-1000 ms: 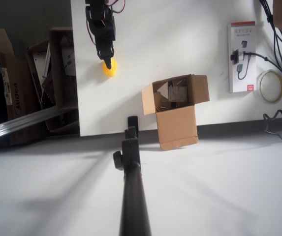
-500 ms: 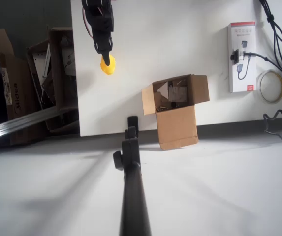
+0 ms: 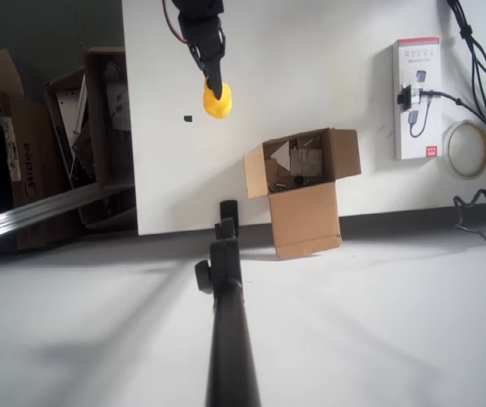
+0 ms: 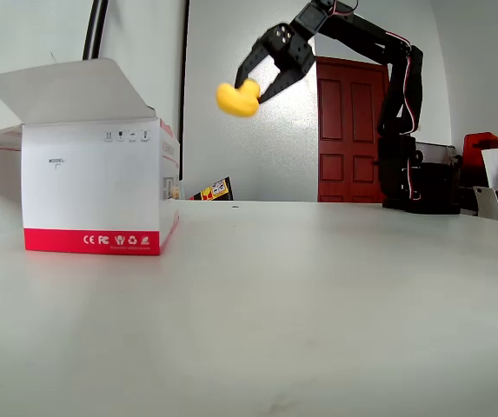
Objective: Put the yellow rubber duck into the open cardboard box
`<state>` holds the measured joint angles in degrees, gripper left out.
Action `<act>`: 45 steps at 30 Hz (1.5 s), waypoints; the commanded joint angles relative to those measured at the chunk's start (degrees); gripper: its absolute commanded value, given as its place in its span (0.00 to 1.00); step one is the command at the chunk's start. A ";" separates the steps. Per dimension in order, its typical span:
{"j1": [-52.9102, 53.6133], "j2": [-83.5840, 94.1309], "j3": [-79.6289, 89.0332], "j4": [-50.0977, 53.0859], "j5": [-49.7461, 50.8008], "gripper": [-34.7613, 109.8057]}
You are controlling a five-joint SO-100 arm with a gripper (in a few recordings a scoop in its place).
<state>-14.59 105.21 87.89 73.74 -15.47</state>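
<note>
The yellow rubber duck (image 3: 217, 100) sits upper centre-left in the overhead view, and in the fixed view (image 4: 237, 98) it hangs high above the tabletop. The open cardboard box (image 3: 304, 188), brown inside, white and red outside, flaps spread, rests mid-frame at the table's lower edge.

The overhead camera is looking straight down from high up, the worktop (image 3: 310, 51) filling the frame toward 12 o'clock. The fixed camera is sitting low at the worktop's (image 4: 318, 287) surface, facing level across it. Both are taking in the pincer (image 3: 215, 85) (image 4: 262, 78) and open box.
</note>
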 commanded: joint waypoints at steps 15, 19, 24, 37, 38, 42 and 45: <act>-8.44 -13.54 -14.15 -8.26 1.23 0.31; -10.99 -17.67 -17.31 -9.32 1.58 0.31; -13.36 -21.80 -21.97 -9.49 2.02 0.31; -16.52 -30.23 -32.78 -9.49 3.16 0.31; -16.88 -30.76 -33.57 -9.49 3.34 0.31; -18.02 -32.87 -36.21 -9.40 3.69 0.31; -18.63 -34.37 -37.53 -9.40 3.87 0.31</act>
<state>-32.78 71.02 53.88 65.13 -12.04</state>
